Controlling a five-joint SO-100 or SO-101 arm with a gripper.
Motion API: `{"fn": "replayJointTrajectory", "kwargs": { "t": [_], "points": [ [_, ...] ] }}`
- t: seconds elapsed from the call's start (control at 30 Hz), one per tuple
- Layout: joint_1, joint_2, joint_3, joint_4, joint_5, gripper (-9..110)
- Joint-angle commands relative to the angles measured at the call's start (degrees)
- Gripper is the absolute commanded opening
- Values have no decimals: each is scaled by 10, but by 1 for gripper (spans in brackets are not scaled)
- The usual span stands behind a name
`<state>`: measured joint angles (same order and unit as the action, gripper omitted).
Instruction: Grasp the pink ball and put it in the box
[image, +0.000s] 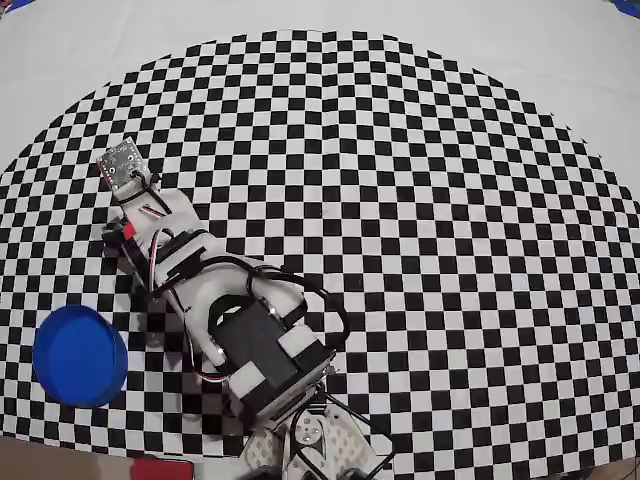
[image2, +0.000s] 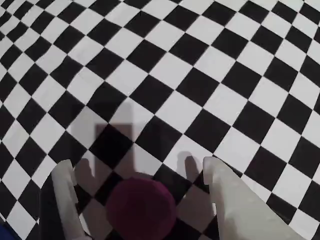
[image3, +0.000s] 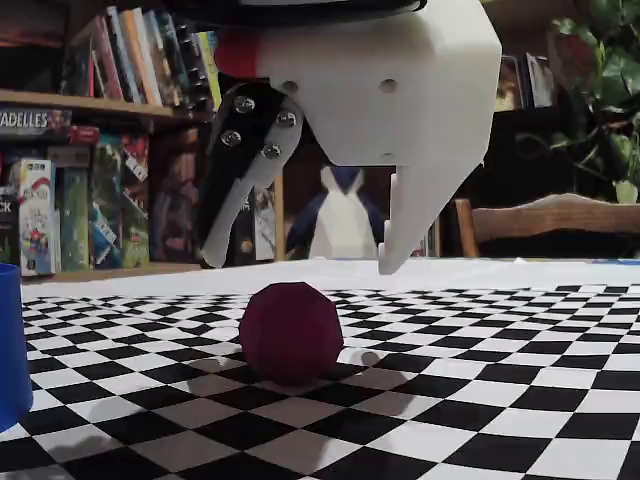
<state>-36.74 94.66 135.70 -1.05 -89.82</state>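
The pink ball (image3: 290, 330) rests on the checkered cloth, a dark magenta sphere in the fixed view. In the wrist view the pink ball (image2: 141, 207) lies low in the frame between the two white fingers. My gripper (image3: 300, 265) hangs just above it, open, one fingertip on each side and neither touching. The gripper (image2: 137, 164) shows a wide gap around the ball. The box (image: 80, 355), a round blue tub, stands at the lower left of the overhead view; the box (image3: 10, 350) also shows at the left edge of the fixed view. In the overhead view the arm (image: 230, 320) hides the ball.
The checkered cloth (image: 420, 200) covers the table and spreads wide to the right of the arm. The arm's base (image: 320, 440) sits at the bottom edge. In the fixed view, bookshelves (image3: 90, 150) and a chair (image3: 550, 225) stand behind the table.
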Motion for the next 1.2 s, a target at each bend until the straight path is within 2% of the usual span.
{"fn": "replayJointTrajectory", "kwargs": {
  "t": [0.0, 1.17],
  "points": [
    [-5, 0, -22, 3, -5, 30],
    [-7, -69, -65, 3, -5, 30]
  ]
}}
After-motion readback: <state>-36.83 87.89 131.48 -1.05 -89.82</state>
